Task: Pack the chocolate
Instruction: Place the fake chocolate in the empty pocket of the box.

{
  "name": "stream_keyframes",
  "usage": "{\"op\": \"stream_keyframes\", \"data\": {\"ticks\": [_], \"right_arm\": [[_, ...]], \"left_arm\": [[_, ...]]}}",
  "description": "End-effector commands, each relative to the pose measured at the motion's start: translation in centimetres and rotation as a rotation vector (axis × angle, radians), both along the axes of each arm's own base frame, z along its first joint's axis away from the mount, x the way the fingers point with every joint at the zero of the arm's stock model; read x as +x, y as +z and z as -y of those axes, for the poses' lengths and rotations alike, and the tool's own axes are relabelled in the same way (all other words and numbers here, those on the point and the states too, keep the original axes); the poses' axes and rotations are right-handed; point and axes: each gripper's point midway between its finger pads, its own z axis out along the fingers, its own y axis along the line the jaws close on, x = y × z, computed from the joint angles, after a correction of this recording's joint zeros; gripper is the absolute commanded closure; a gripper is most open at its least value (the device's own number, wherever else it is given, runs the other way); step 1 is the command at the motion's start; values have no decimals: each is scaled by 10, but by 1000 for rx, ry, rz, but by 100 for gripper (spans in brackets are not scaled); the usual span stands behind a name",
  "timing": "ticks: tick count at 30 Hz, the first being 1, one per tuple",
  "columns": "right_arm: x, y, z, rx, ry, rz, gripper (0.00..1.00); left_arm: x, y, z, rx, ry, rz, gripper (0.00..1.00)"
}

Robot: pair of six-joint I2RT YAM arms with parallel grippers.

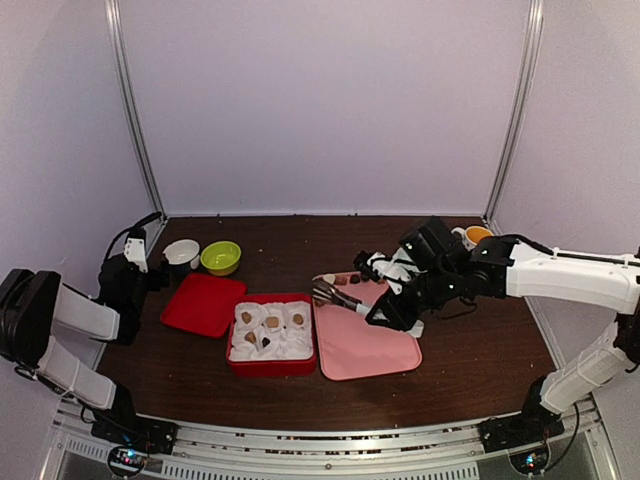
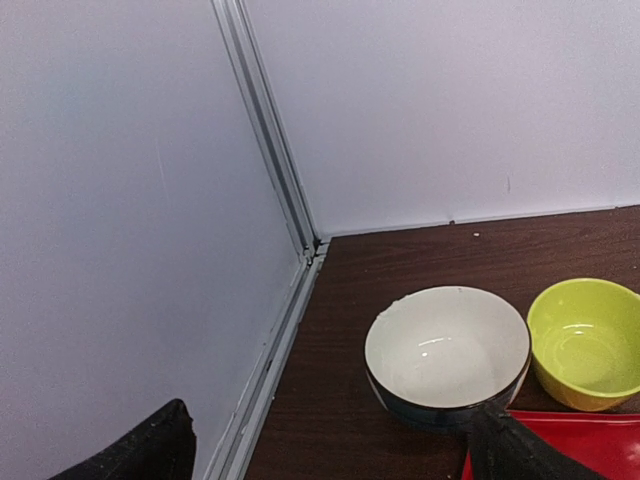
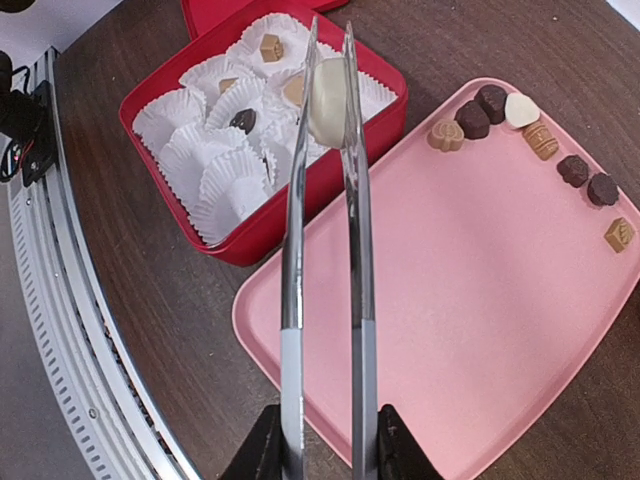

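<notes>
My right gripper is shut on the handles of long metal tongs. The tong tips pinch a cream-white chocolate above the right edge of the red box. The box is lined with white paper cups, and a few hold brown pieces. Several more chocolates lie in a row along the far edge of the pink tray. In the top view the right gripper hovers over the pink tray, right of the red box. My left gripper stands open and holds nothing.
A white bowl and a green bowl stand at the back left, just ahead of the left gripper. The red lid lies left of the box. An orange cup sits at the back right. White walls enclose the table.
</notes>
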Motion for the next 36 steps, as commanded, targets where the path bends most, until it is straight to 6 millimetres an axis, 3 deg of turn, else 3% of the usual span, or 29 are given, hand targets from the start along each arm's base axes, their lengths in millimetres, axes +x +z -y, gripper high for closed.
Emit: {"op": "stream_keyframes", "data": {"ticks": [1,8,15,27,36], "right_arm": [[-6,-9,-14,-51,67,17,83],[-18,-28,-31,-149,130,19,83],[-19,-33,-39,-165,139,24,83],[-12,-45,-43,-245,121,64,80],[-5,-41,-44,-256,100,100,75]], "left_arm": [[1,9,0,-11,-5,46,2],[1,10,-1,-11,-4,48,2],[1,10,-1,-11,-4,48,2],[1,9,0,-11,-4,46,2],[1,9,0,-11,-4,47,2]]}}
